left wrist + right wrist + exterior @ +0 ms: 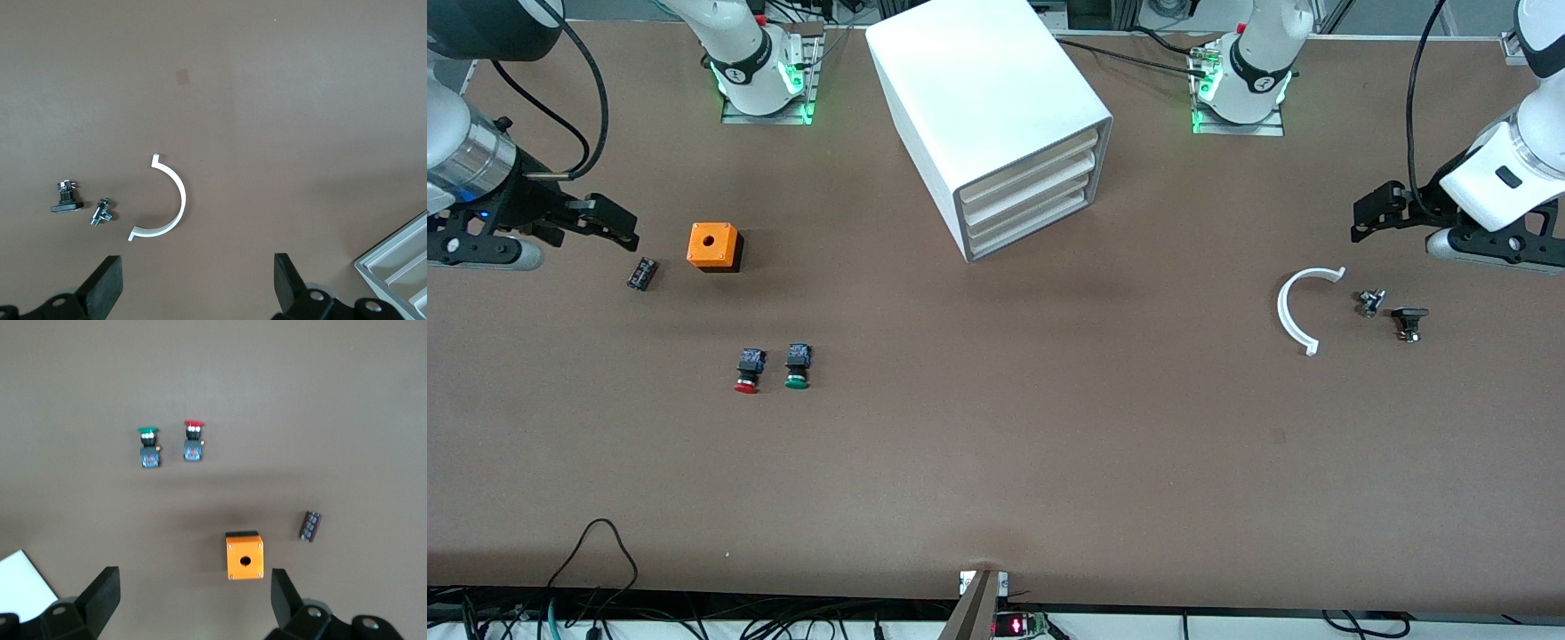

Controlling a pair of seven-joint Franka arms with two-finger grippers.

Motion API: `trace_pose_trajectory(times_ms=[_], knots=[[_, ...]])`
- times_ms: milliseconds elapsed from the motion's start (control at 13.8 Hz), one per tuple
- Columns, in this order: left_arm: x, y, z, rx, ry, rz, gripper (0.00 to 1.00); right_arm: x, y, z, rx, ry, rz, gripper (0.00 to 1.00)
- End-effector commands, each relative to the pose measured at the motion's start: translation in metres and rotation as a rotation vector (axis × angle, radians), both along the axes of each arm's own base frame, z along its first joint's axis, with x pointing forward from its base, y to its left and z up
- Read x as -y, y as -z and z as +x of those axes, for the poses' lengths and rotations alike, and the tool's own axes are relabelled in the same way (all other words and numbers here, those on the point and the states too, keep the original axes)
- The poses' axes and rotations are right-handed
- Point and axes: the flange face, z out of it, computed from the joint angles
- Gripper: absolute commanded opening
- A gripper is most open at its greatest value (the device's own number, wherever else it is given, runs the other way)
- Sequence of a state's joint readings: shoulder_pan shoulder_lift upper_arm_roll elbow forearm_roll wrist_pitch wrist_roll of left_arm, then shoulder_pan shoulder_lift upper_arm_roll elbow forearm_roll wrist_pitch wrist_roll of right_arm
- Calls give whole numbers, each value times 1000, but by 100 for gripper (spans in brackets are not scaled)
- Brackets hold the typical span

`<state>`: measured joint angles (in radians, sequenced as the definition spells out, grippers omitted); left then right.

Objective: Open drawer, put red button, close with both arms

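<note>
Nearest the front camera, the red button point(747, 371) lies on the desk point(996, 462) beside a green button point(797, 366). Farther off, the drawer point(1030, 201) sits shut in its cabinet point(983, 98). Nothing has begun: the left end effector point(199, 290) and the right end effector point(195, 608) hover spread apart and empty at their own ends of the desk. Reaching for the red button comes next.

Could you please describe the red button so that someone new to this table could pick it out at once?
Start at the orange box toward the right arm's end of the table; nearer the front camera lie two small black-bodied pushbuttons side by side. The red button is the one with the round red cap; the green button, its twin, lies beside it toward the cabinet.
</note>
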<state>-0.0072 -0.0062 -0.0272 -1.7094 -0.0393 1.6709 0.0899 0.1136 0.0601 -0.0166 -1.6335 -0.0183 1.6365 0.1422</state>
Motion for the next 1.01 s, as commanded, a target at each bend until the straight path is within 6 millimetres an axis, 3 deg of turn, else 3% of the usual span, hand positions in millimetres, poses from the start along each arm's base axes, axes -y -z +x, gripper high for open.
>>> trace_pose_trajectory(times_ms=[0, 217, 507, 652, 942], knots=[[3, -6, 2, -7, 6, 22, 100, -12, 40, 22, -64, -23, -4, 100], [13, 7, -5, -121, 28, -22, 100, -21, 108, 45, -124, -42, -9, 100], [79, 34, -24, -291, 143, -74, 100, -29, 186, 69, -81, -40, -5, 100], [109, 59, -22, -346, 188, -116, 100, -28, 225, 78, -77, -32, -3, 100], [139, 106, -7, -384, 125, -396, 99, -22, 296, 84, -39, -16, 7, 100]])
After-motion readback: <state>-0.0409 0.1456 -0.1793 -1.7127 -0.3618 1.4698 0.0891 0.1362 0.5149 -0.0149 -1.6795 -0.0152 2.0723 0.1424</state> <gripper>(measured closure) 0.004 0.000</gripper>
